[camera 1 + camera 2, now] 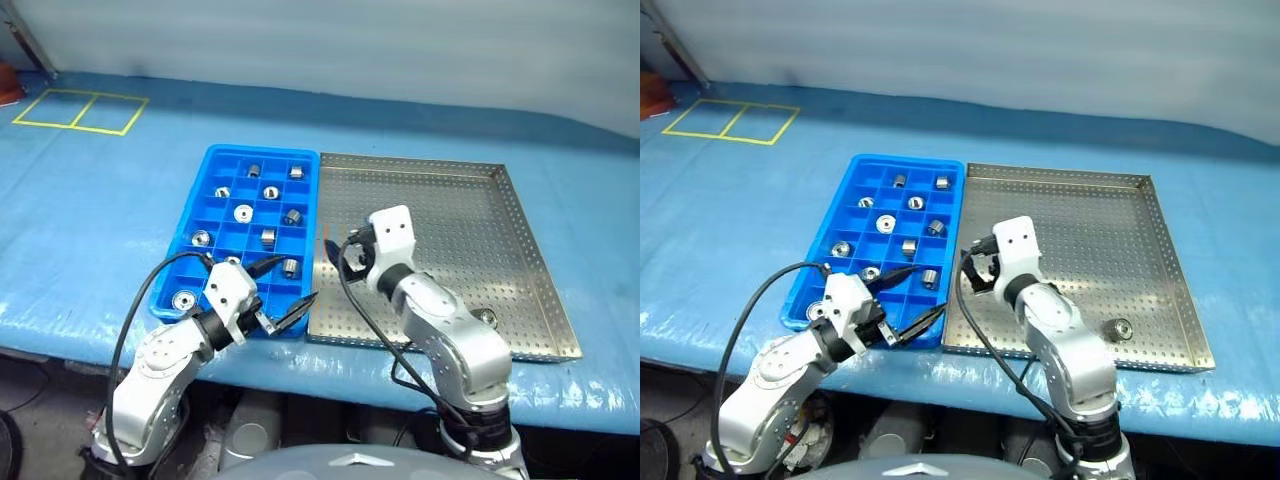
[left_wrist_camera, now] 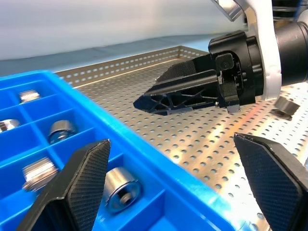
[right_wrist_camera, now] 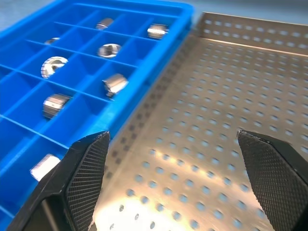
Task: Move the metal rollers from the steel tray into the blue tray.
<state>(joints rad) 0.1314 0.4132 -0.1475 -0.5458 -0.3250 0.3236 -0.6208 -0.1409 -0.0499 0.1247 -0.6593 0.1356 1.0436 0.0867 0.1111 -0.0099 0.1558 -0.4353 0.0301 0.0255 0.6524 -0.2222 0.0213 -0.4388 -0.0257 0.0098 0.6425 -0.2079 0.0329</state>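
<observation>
Since one of the metal rollers (image 1: pixel 1121 328) lies alone on the steel tray (image 1: pixel 1140 250) near its front right corner (the others sit in compartments of the blue tray (image 1: pixel 948 165)), the step in hand looks like fetching that last piece. With its fingers spread wide and empty over the steel tray's left part, the right gripper (image 2: pixel 168 96) should swing across and straddle it squarely before closing. Equally wide and empty, the left gripper (image 1: pixel 285 315) hovers at the blue tray's front right corner and should keep clear.

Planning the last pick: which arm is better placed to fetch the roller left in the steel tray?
Right, probably: the right gripper is open over the steel tray, nearer the last roller; the left gripper hangs by the blue tray.
</observation>
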